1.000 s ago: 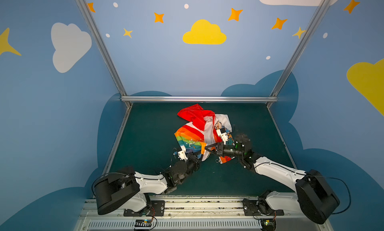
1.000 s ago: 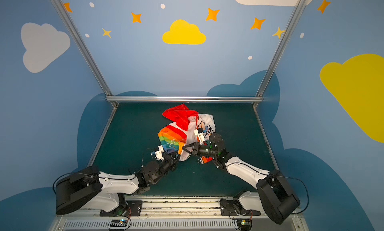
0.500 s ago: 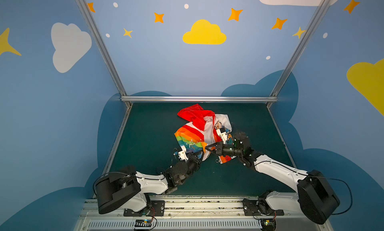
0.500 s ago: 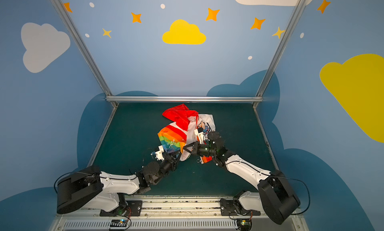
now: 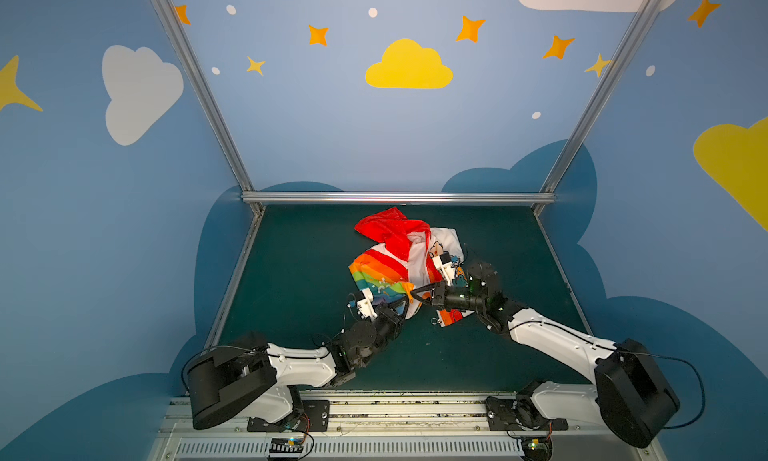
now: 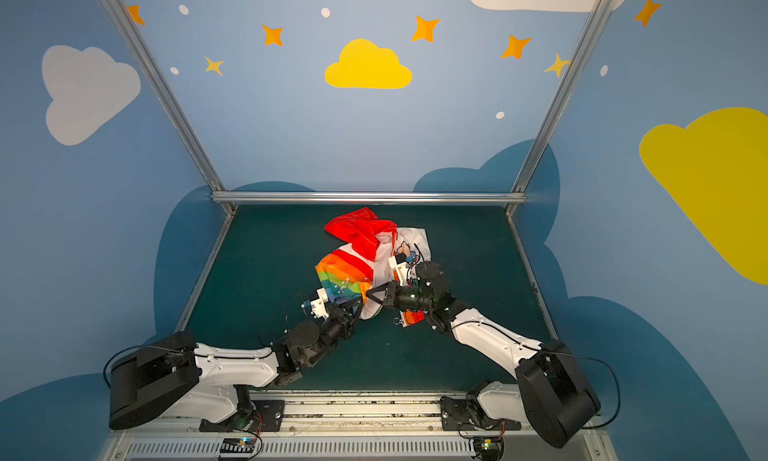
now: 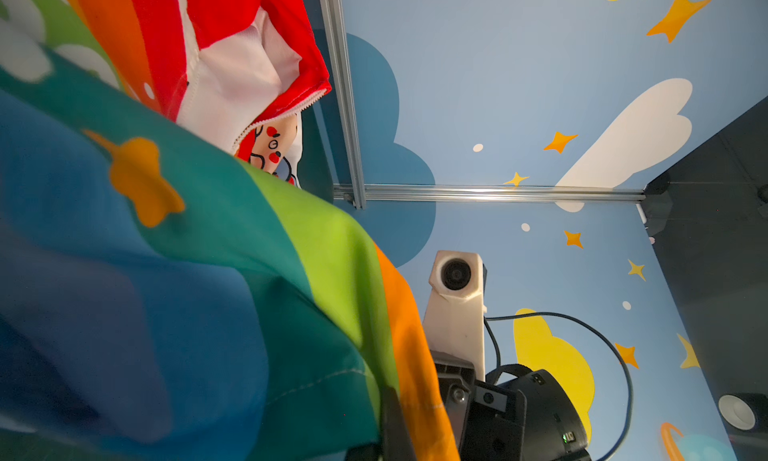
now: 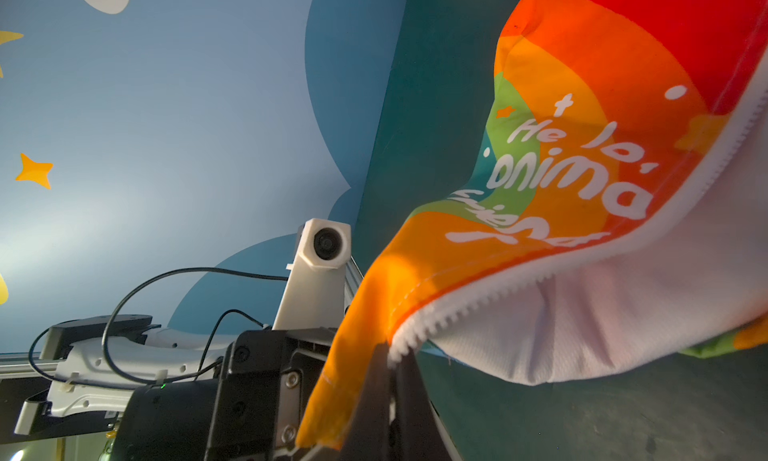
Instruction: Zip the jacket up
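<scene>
Looking from left to right, you have two arms, two grippers and one jacket. Your left gripper (image 5: 403, 305) reaches in low from the left to the near edge of the jacket (image 5: 376, 268). Its fingers are pressed together on the rainbow hem. In the left wrist view only one dark finger (image 7: 392, 413) pokes out, because the cloth hangs over the rest.

The jacket lies bunched up in the middle of the green mat (image 5: 299, 272). It has one red hood (image 5: 388, 228) at the far end, rainbow stripes on the left half and a white half with a cartoon animal on the right. The front is open: two rows of white zipper teeth (image 7: 309, 101) stand apart near the hood.

Your right gripper (image 5: 414, 293) reaches in from the right, and its tip is very near the left one. It is clamped tight on the bottom end of one zipper row (image 8: 498, 292), just beside the orange corner (image 8: 361, 313). White letters (image 8: 582, 184) show on the stripes close by. The right arm (image 5: 552, 338) lies over the white half and hides part of it.

One tiny ring (image 5: 434, 322) lies on the mat just beside the jacket, near the right gripper; it is too small to tell what it is. One silver rail (image 5: 399, 197) runs along the back, with blue walls all round.
</scene>
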Controlling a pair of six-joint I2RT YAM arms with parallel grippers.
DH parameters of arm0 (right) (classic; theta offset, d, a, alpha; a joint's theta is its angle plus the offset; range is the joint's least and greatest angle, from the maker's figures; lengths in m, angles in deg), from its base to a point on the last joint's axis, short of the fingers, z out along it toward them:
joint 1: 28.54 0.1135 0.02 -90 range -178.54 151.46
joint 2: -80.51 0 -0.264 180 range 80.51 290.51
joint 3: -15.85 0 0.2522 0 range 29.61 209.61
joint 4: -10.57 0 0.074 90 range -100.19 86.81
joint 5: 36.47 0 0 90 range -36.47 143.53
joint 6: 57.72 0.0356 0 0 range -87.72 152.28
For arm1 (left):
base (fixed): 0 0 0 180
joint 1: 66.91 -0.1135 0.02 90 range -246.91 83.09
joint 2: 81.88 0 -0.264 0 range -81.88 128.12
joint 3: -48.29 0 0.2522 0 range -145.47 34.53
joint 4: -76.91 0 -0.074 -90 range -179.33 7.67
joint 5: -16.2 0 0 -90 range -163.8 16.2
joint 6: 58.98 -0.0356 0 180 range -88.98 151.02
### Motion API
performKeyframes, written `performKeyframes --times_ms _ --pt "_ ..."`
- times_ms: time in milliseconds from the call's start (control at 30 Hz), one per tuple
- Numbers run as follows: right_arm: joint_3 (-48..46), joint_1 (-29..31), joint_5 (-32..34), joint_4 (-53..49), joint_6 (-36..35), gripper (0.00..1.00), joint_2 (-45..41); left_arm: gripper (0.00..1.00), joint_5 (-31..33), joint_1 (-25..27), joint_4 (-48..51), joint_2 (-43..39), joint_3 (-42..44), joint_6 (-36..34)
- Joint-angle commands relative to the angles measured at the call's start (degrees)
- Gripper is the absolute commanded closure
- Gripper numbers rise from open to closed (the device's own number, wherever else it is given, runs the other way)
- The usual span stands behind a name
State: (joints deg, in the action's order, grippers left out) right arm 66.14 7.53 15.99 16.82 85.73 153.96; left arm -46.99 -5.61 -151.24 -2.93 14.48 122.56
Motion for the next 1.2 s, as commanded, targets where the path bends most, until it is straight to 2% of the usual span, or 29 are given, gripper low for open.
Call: performKeyframes --times_ms 0,200,567,667,767,867,1033,1167 --pt "1.0 -0.1 -0.7 -1.5 -1.5 1.0 0.0 0.96 -0.6 0.3 0.3 -0.3 -1.3 -1.5" --pt "0.3 0.0 -0.9 -0.9 -1.0 1.0 -0.1 0.9 -2.5 0.3 -1.1 -0.6 -2.6 -5.7" --pt "-0.5 0.0 -1.3 0.0 -0.6 1.0 -1.2 0.87 -2.4 0.3 1.5 -0.6 -3.7 -6.2" --pt "-0.5 0.0 -1.3 -0.5 -0.9 1.0 -1.5 0.82 -2.1 0.3 1.9 -0.8 -3.5 -6.2" --pt "-0.5 0.0 -1.2 -0.6 -0.8 1.0 -1.5 0.63 -2.0 0.3 1.6 -0.7 -3.2 -5.7" --pt "-0.5 0.0 -1.4 0.0 -0.5 1.0 -1.2 0.58 -2.1 0.3 1.1 -0.2 -3.1 -5.3" --pt "-0.3 0.0 -1.8 -0.3 -0.4 1.0 -1.0 0.52 -2.0 0.2 0.5 0.1 -2.7 -4.8" --pt "-0.3 0.0 -1.7 -0.9 -0.9 1.0 -1.4 0.56 -1.7 0.2 1.2 -0.1 -2.4 -4.6"
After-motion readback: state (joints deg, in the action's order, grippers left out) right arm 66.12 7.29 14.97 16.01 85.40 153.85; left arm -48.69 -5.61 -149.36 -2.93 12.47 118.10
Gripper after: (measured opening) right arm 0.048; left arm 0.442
